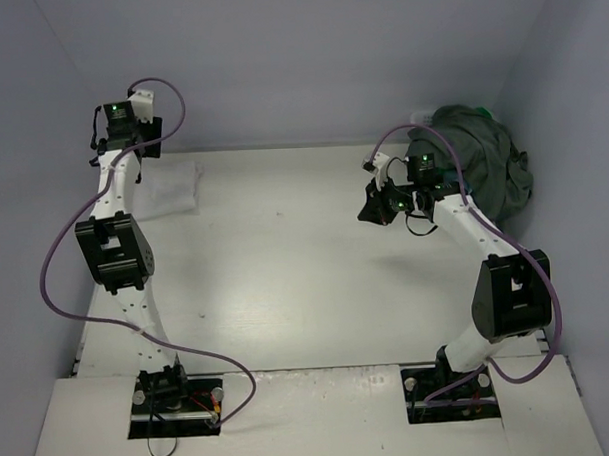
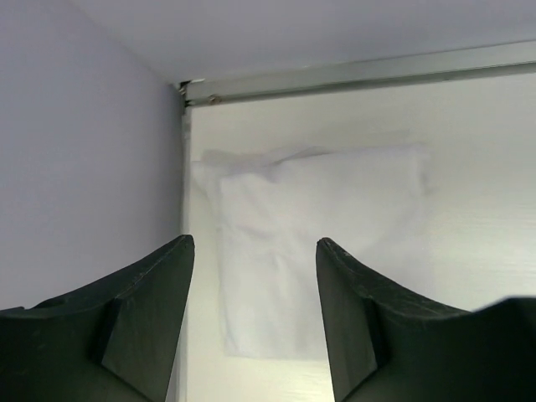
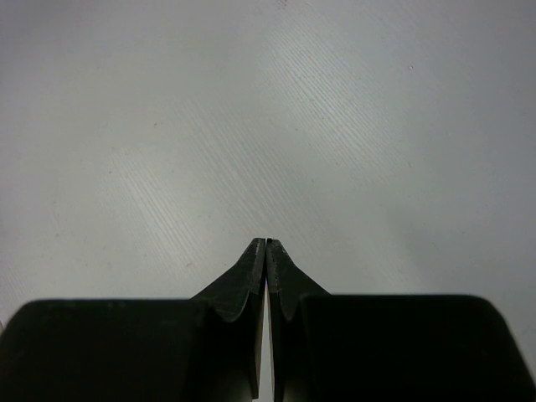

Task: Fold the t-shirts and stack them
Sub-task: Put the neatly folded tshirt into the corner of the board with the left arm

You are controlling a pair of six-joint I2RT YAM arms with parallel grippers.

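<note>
1. Right pincer (image 3: 265,244), the nearer of the two, has its jaws pressed together with nothing between them; it hangs over bare bench (image 3: 167,126), right of the middle, near the heap of shirts but apart from it
2. No shirt lies spread out for folding between the two arms
3. Farther back, the left pincer (image 2: 255,243) reaches into the far left corner with its jaws spread and nothing between them, poised above the near edge of the white t-shirt (image 2: 310,251) and seemingly not touching it
4. That white t-shirt lies flat on the bench in the far left corner, just beside the left wall, folded into a rough rectangle with one layer showing over another at its far end
5. Farthest off, in the far right corner, sits the heap (image 1: 472,167): a dark olive-grey t-shirt (image 1: 482,152) lies crumpled on top, and a sliver of bright green cloth (image 1: 487,110) peeps out behind it; whatever else is in there is hidden
6. By my reckoning the job is in its early part: one shirt looks folded and placed as the base of the stack, and neither pincer holds any cloth
7. Left to do, as I judge it: draw each remaining shirt from the heap, flatten and fold it, then lay it on the white one
</note>
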